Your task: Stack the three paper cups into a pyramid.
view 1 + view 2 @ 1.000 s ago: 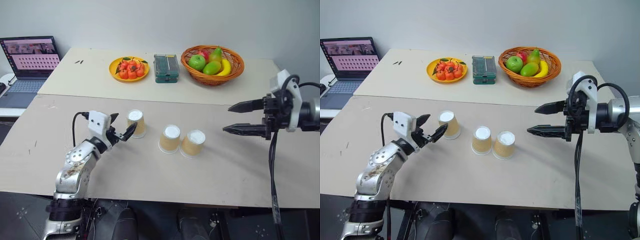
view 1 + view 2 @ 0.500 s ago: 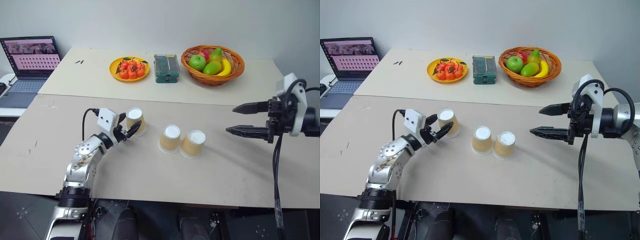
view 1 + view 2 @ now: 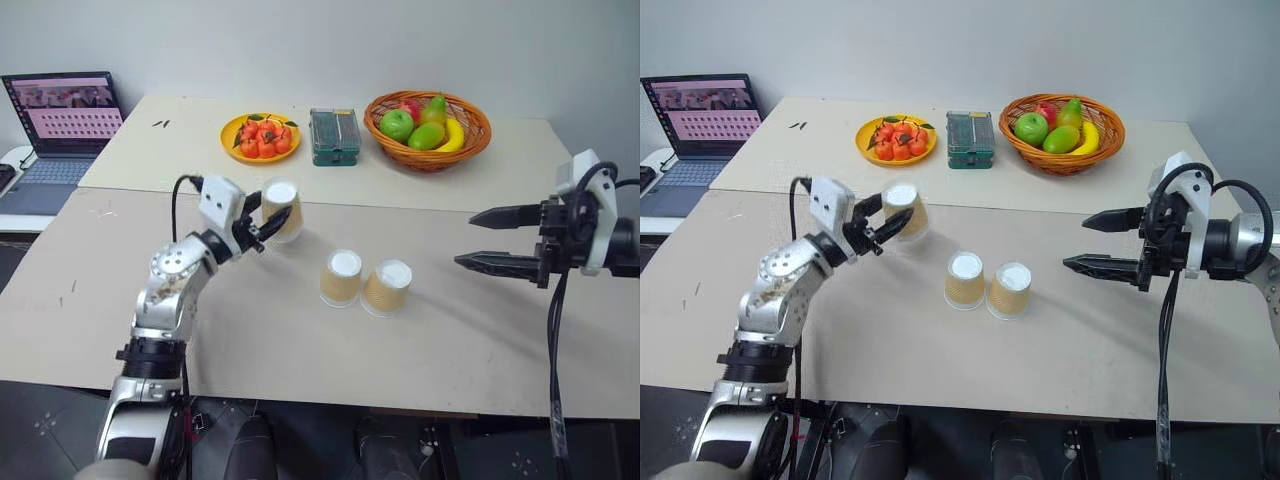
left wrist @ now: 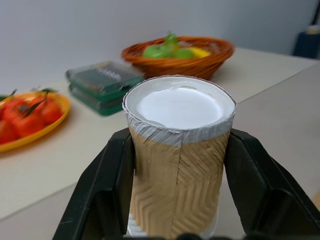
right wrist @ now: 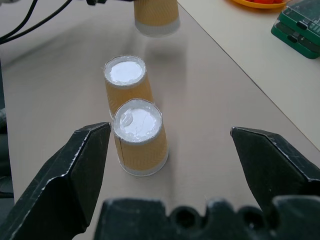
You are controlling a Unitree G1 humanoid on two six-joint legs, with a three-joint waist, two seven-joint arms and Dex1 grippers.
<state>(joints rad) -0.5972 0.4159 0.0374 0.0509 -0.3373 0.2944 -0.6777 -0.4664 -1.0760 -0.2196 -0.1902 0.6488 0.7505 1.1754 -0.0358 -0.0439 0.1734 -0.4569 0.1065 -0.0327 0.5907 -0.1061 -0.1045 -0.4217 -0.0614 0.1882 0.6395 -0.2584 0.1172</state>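
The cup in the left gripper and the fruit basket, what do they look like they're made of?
The held cup: likely paper, matte tan with an embossed zigzag texture, a visible side seam and a white base. The basket: seemingly woven wicker or rattan, orange-brown, slightly glossy strands.

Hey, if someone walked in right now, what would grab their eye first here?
Probably the left gripper holding a paper cup upside down above the table. Next, the two upturned cups side by side mid-table, with the right gripper open beside them.

head pair – high, down on table | wrists – close, along hands
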